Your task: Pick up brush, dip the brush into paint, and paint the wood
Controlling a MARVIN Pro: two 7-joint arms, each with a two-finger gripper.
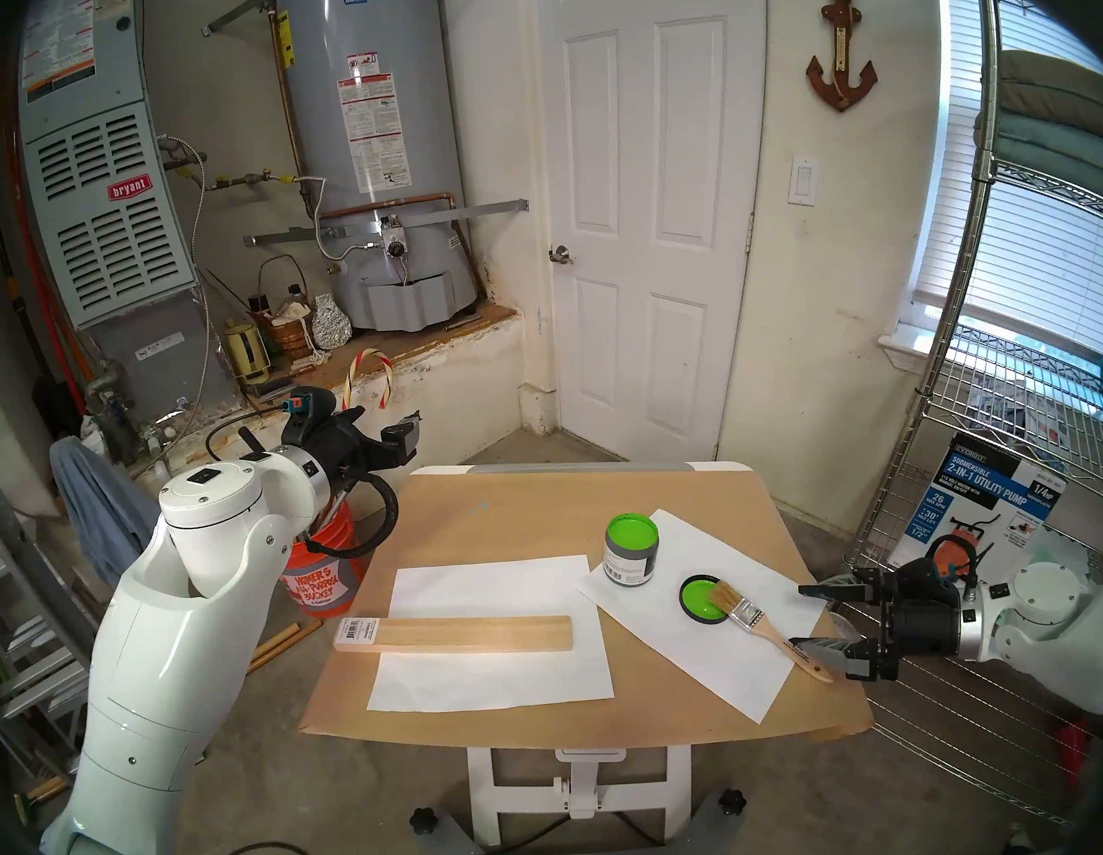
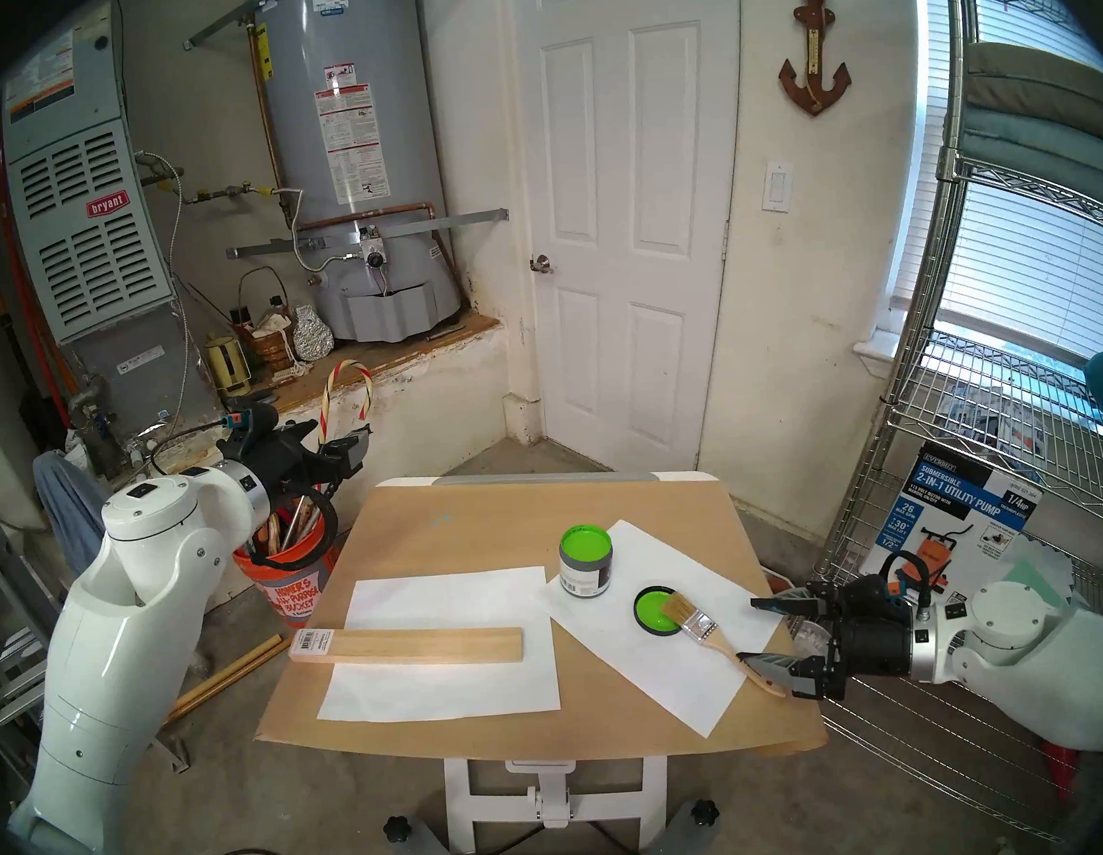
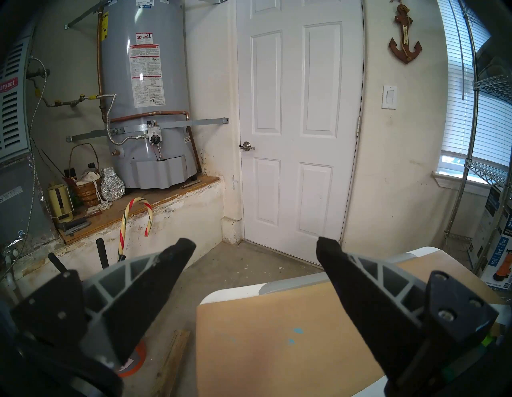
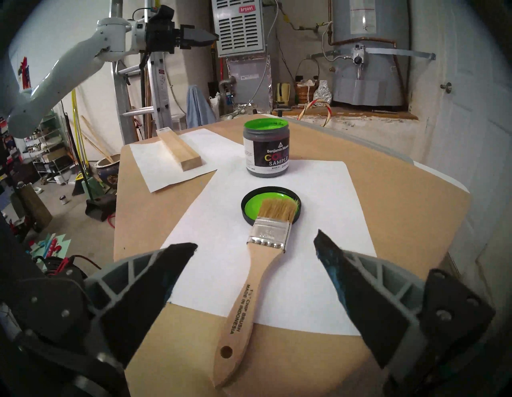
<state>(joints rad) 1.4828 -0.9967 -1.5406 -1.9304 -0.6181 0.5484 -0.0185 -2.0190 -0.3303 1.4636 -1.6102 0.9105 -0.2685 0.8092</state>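
The right gripper (image 4: pixel 255 244) stands wide open and empty, its fingers either side of the chip brush (image 4: pixel 250 280) without touching it. The brush lies on white paper (image 1: pixel 702 661), bristles apparently resting on the green-coated jar lid (image 1: pixel 701 599). The left gripper (image 3: pixel 256 246), also open and empty, hovers beyond the table's far left corner. The wooden board (image 1: pixel 459 633) lies on the other sheet.

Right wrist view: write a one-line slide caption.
Open right gripper straddles the brush, bristles resting on the green-coated lid.
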